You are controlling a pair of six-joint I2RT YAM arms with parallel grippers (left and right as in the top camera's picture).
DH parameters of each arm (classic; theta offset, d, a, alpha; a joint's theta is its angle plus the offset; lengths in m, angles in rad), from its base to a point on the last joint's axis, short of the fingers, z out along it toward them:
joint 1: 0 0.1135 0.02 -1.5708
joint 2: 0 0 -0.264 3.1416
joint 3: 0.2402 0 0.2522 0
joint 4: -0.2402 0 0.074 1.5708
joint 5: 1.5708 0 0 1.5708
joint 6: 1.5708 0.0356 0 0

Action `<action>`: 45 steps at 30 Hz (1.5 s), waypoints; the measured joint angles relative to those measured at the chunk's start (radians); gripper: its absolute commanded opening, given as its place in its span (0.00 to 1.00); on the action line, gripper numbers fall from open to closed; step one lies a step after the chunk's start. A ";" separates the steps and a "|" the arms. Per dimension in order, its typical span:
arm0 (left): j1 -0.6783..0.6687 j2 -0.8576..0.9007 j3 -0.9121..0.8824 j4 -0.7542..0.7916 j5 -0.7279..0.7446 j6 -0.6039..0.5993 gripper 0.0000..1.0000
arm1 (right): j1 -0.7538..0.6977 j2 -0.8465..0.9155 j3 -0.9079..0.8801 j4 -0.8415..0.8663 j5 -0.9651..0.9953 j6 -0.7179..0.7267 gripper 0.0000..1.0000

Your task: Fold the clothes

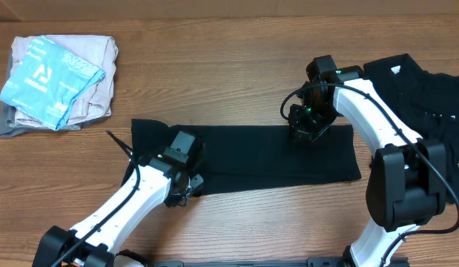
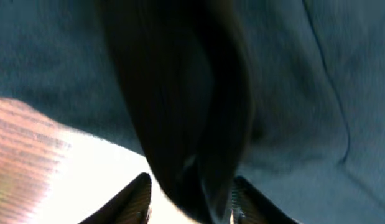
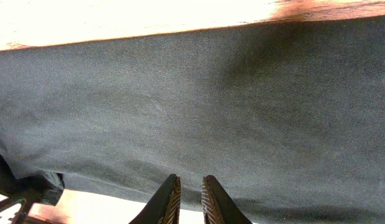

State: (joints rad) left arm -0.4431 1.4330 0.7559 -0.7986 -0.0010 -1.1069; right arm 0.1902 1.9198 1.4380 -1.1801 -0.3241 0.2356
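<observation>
Left wrist view is showing the left end effector [image 2: 189, 200] with its jaws standing apart around a raised ridge of dark cloth; whether it is pinching that ridge I cannot tell. Overhead, this end effector is sitting at the 7 o'clock corner of the black garment [image 1: 266, 156], its arm reaching in from the table's 7 o'clock edge. The right end effector [image 3: 189, 200] is showing its jaws drawn almost together above the cloth, holding nothing, and is hovering over the garment's 1 o'clock edge, its arm arching in from 4 o'clock. The garment is lying mid-table [image 1: 214, 59] as a long flat strip, so I judge it partly folded, with the lengthwise folds remaining. A heap of black clothes [image 1: 426, 81] is waiting unfolded at 2 o'clock, while a light folded stack [image 1: 58, 81] is resting at 10 o'clock.
</observation>
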 measured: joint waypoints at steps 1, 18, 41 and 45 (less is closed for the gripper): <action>0.011 0.008 0.000 0.007 0.001 -0.003 0.34 | 0.000 0.000 0.000 -0.001 0.000 0.000 0.17; 0.051 0.054 0.040 -0.004 0.069 0.116 0.15 | 0.000 0.000 0.000 0.002 0.000 0.000 0.18; 0.060 0.125 0.088 0.136 -0.050 0.130 0.08 | 0.000 0.000 0.000 -0.010 0.000 -0.001 0.18; 0.084 0.125 0.089 0.140 -0.054 0.130 0.13 | 0.000 0.000 0.000 -0.012 0.000 0.000 0.18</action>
State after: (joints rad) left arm -0.3592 1.5581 0.8444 -0.6586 -0.0547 -0.9771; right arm 0.1905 1.9198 1.4380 -1.1923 -0.3241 0.2352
